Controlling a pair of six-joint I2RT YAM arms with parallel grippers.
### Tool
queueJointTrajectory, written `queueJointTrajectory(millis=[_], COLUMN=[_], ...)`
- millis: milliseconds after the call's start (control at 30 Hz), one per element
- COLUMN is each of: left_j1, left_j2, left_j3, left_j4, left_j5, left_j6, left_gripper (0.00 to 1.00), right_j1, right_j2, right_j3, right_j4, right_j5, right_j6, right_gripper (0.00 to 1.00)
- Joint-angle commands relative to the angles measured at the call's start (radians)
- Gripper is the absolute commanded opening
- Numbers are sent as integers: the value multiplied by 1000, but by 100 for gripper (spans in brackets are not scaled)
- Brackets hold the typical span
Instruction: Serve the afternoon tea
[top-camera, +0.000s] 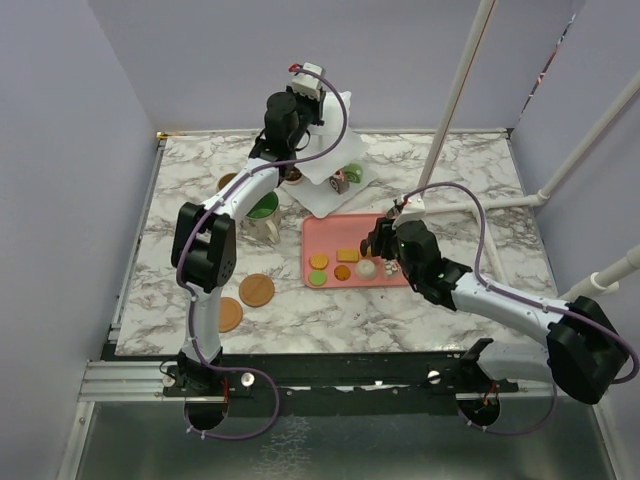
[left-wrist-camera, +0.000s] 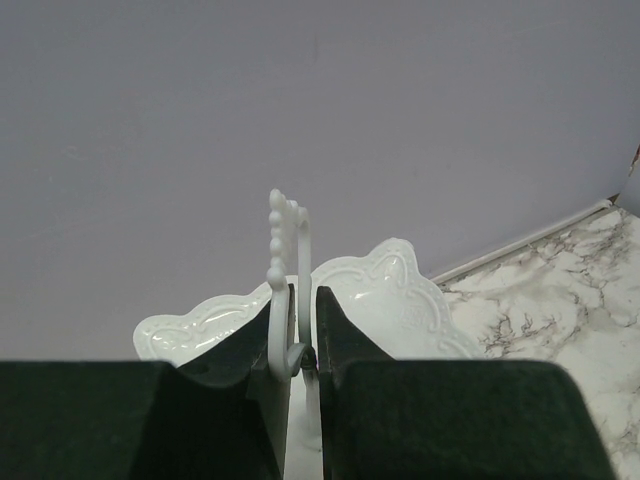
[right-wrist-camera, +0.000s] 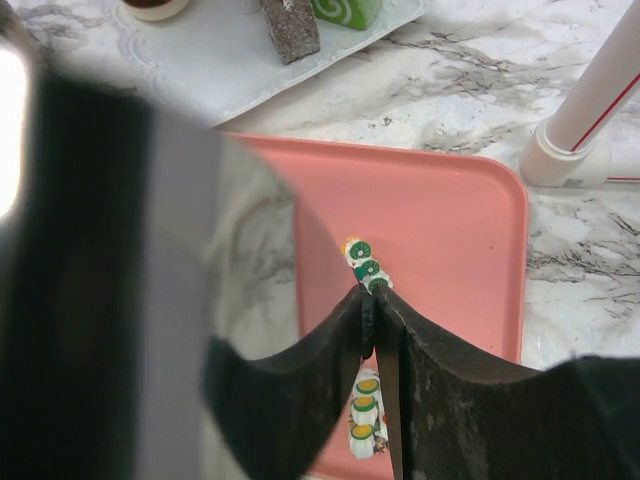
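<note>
White and beaded, the stand's handle (left-wrist-camera: 279, 235) is clamped between the left gripper's (left-wrist-camera: 303, 300) near-closed fingers, toward 12 o'clock on the marble table (top-camera: 450, 170). The right gripper (right-wrist-camera: 373, 300) is part open above a green-and-orange-dotted white pastry (right-wrist-camera: 362, 262) on the pink tray (right-wrist-camera: 450, 220), at 5 o'clock from the stand (top-camera: 322, 188).

Covered and blurred parts
From above, the white stand (top-camera: 325, 195) is largely covered by the left arm (top-camera: 215, 240), as is part of the green-inside mug (top-camera: 262, 212). In the right wrist view the left half is filled by a blurred dark shape (right-wrist-camera: 110, 280), and the middle of the small pastry (right-wrist-camera: 362, 262) is hidden behind the jaws.
</note>
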Motion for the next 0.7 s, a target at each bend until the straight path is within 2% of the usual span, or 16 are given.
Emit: queueJointTrajectory(millis=[0, 267, 467, 667], left_j1=[14, 24, 29, 32], left_j2=[-58, -73, -89, -94], left_j3=[-15, -38, -54, -57], left_j4=[17, 22, 31, 32], left_j5=[-7, 14, 26, 40], left_j6=[-3, 2, 18, 18], left_gripper=[15, 15, 15, 15], right_j1=[9, 8, 8, 10], right_j2=[35, 99, 141, 122], right_j3=[26, 38, 55, 61], right_j4=[43, 104, 234, 262], right_j5=[49, 142, 172, 184], right_j6=[29, 6, -116, -163], right_gripper=[55, 56, 56, 55])
